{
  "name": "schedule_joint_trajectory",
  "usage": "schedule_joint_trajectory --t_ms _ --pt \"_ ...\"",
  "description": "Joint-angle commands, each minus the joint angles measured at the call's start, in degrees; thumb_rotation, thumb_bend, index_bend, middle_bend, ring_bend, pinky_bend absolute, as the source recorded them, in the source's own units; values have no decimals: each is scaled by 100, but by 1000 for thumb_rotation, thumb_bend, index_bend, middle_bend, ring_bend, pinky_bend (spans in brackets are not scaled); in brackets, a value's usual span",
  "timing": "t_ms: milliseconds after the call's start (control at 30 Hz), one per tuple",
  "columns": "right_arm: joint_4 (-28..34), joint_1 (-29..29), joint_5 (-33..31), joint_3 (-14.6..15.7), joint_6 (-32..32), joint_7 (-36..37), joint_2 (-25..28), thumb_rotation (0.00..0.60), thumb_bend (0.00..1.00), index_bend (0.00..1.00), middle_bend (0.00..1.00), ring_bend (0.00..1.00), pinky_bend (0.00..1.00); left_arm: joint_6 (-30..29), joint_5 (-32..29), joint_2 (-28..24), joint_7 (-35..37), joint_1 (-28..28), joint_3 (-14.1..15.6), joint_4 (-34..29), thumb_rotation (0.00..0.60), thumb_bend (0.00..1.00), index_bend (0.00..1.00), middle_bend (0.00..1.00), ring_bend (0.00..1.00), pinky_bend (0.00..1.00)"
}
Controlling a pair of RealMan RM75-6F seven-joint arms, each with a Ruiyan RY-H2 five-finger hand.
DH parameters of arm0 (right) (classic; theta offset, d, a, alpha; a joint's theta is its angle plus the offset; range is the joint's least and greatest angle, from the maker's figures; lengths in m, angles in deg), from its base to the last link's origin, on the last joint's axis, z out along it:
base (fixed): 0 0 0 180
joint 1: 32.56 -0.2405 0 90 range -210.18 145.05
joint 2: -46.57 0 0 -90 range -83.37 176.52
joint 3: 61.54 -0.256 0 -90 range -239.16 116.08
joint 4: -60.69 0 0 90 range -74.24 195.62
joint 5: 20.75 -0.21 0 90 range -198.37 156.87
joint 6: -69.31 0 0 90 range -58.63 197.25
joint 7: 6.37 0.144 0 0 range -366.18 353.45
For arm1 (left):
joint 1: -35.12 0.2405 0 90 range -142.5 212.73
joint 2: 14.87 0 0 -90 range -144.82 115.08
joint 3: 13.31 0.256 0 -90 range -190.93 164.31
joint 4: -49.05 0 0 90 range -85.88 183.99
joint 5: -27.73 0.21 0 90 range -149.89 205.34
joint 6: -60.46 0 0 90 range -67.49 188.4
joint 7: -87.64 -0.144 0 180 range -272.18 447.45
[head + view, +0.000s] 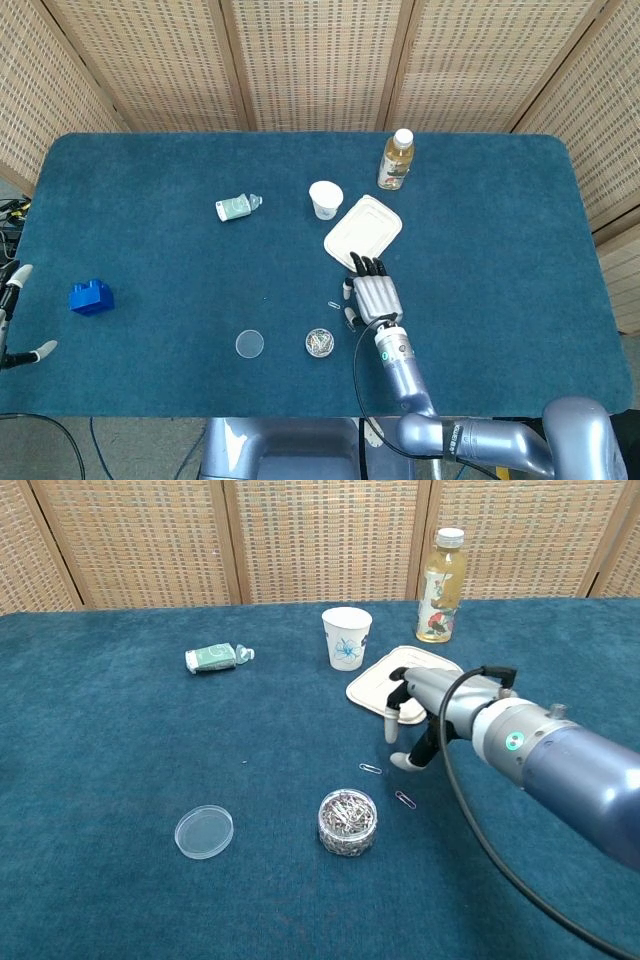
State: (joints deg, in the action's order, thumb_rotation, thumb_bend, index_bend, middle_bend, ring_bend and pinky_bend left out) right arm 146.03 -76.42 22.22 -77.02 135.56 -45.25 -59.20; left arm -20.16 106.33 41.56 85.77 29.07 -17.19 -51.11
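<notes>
From the head camera, the right hand (374, 297) hovered palm-down, fingers spread and holding nothing, just beside two paper clips (334, 304) on the blue table (150, 260), its fingertips at the near corner of the white tray (365, 230). Only this view showed the blue block (91, 297) and, at the far left edge, the left hand (12, 300), which was wide open and empty.

From the chest camera, the right hand (410, 712) hung above the clips (371, 769), each lying flat with its long axis slanting left to right. The clip jar (347, 822) stood near, its lid (204, 831) apart; cup (346, 637), bottle (441, 572) and tube (218, 658) lay beyond.
</notes>
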Motion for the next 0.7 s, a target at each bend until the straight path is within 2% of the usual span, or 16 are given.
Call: schedule_joint_trajectory --t_ms 33,433,700 --pt "-123 -87 -88 -34 -60 -42 -167 600 319 504 0 0 0 11 -19 5 -6 -6 -5 9 600 0 0 0 0 0" --pt "-770 -286 -210 -153 -204 -90 -593 600 321 508 0 0 0 92 -102 26 10 -44 -26 59 600 0 0 0 0 0" --pt "-885 -342 -267 -195 -310 -106 -672 600 322 508 0 0 0 170 -160 52 -34 -89 -39 88 600 0 0 0 0 0"
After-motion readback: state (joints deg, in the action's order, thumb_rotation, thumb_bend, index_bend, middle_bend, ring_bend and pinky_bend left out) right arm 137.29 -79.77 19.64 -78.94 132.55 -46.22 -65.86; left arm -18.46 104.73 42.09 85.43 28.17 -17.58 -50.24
